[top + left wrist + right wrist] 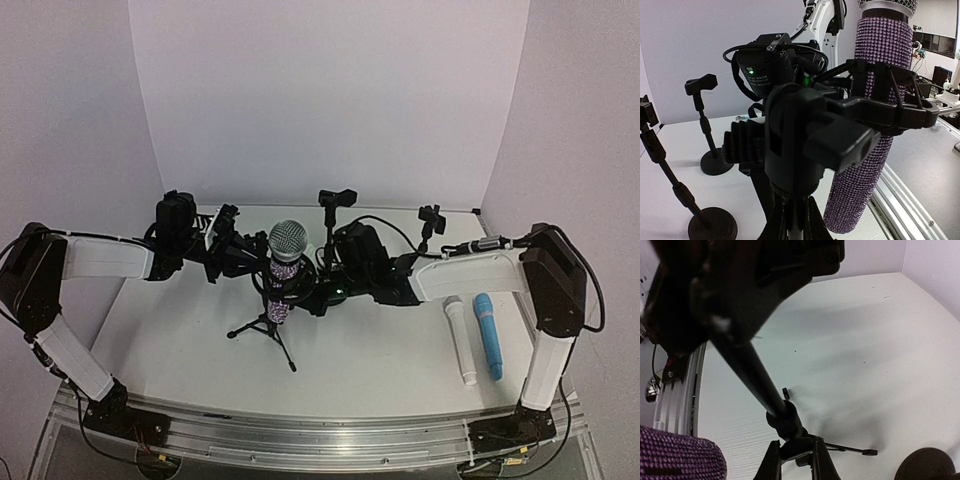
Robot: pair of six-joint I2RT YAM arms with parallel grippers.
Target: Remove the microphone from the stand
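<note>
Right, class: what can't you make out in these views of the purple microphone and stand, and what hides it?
- Top external: the right gripper is a dark clump against the microphone; open or shut is unreadable.
- Top external: the left gripper merges with the stand clip; too small.
- Left wrist: the microphone's head is cut off by the top edge.
- Right wrist: near parts blur; the microphone is one corner.

Microphone rough purple rhinestones, silver mesh head, stand matt black plastic, table smooth white

Robot lab, white backdrop panels, aluminium base rail, monitors behind.
</note>
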